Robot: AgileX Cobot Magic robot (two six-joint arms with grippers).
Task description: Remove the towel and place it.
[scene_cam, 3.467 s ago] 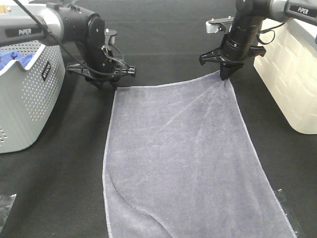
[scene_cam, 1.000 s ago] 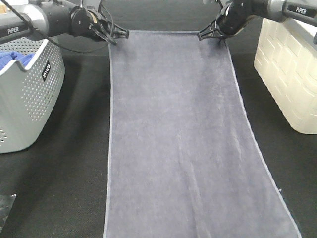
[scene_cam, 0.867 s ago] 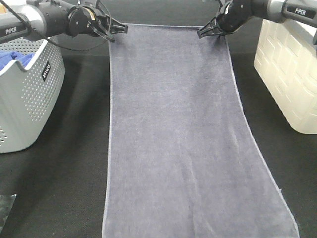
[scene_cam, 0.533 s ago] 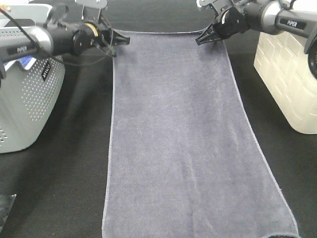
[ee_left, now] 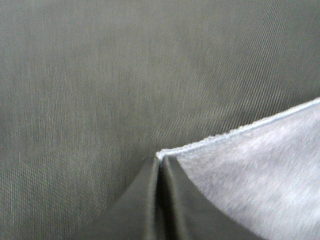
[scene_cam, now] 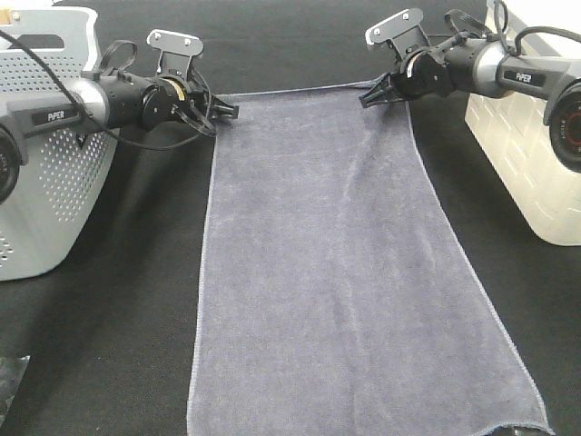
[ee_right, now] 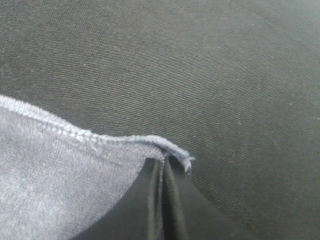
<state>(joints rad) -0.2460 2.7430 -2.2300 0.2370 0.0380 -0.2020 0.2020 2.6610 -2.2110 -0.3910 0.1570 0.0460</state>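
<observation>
Your towel (scene_cam: 349, 272) lies spread flat on the black table (scene_cam: 118, 300), long way running from the far side toward the camera, between the grey basket (scene_cam: 45, 182) on the left and the cream bin (scene_cam: 536, 154) on the right. Both arms are down low at its far corners.

Left gripper (scene_cam: 231, 111): jaws pinched together on the far-left corner. In the wrist view the hem tip sits right in the seam between the fingers (ee_left: 145, 200).

Right gripper (scene_cam: 368, 98): same deal, clenched on the far-right corner, a bit of hem poking past the fingers (ee_right: 175, 200).

Step in hand looks like the grasp, i.e. taking hold of the far corners. My advice for letting go later:
- Open both sides together, so neither corner gets tugged.
- Keep low while you open, then back straight off, away from the cloth.
- Watch the fibres; microfibre prob. clings to the pads, so lift slowly.
- Right corner is curled a bit; don't drag it.

What you can't see well:
- Near-left corner is cut off by the frame edge.
- Both wrist views are close and soft, so how deep each bite goes is unclear.
- Basket contents aren't visible.
- A clear scrap (scene_cam: 9, 381) at the near-left edge; can't tell what it is.
</observation>
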